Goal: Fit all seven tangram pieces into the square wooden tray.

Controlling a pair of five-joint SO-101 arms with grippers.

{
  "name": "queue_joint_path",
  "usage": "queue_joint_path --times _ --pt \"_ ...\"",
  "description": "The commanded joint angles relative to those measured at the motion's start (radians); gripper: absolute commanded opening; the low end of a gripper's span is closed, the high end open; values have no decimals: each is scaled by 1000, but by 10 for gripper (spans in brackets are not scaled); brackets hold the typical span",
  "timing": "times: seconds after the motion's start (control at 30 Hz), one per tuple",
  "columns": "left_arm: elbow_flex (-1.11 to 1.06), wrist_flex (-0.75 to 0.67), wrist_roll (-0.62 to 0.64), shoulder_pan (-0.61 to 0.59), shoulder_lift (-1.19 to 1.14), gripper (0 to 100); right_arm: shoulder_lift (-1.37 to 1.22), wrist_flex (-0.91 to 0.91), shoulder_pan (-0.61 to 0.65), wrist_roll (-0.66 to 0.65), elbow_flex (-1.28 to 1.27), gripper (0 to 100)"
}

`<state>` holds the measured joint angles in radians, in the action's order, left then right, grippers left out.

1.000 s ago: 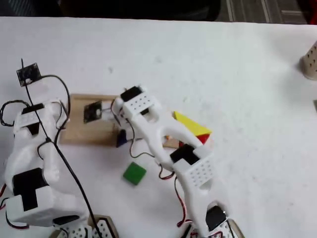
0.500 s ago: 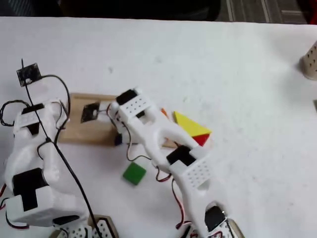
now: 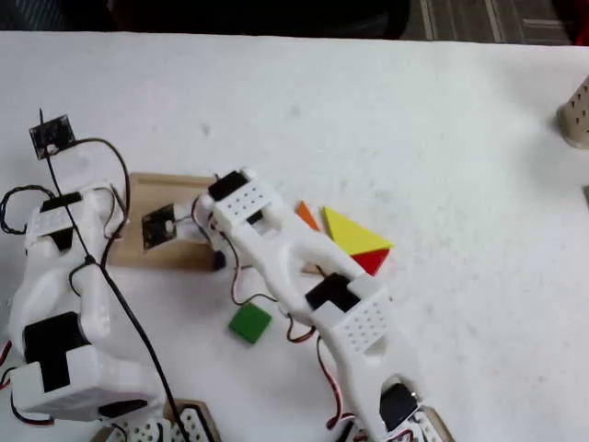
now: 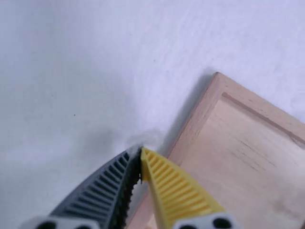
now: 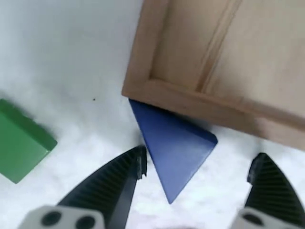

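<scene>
Your high camera sits above the near side of the white table point(image 3: 442, 120), over the arms' bases. It looks down and toward the far edge, far enough back to take in both arms and the shallow square wooden tray point(image 3: 179, 250) at left. Your left wrist camera looks steeply down past its grey-and-yellow gripper point(image 4: 140, 164), very close to one tray corner. Your right wrist camera, equally close, looks down past its black gripper point(image 5: 199, 162) at a corner on the tray's near edge. It shares the blue triangular piece point(image 5: 174, 143) and green square block point(image 5: 21, 140) with the high view.
</scene>
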<state>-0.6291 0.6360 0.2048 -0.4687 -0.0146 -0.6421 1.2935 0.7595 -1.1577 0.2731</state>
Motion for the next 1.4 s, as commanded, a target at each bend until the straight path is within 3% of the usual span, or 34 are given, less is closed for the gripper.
queue_joint_path --times 0.0,0.4,0.6,1.03,1.23,1.37 --pt "60 -28 -9 -12 2 28 31 -42 39 -55 20 334" --pt "60 -29 -9 -10 2 28 -28 -47 70 -66 12 328" --pt "58 -29 -9 -13 2 28 -30 -45 58 -66 12 207" --pt "55 -29 -9 -15 2 28 44 15 -119 -63 -31 200" --pt "55 -29 -9 -15 2 28 93 10 -54 -54 -75 202" --pt "57 -29 -9 -15 2 28 93 -68 24 46 -75 248"
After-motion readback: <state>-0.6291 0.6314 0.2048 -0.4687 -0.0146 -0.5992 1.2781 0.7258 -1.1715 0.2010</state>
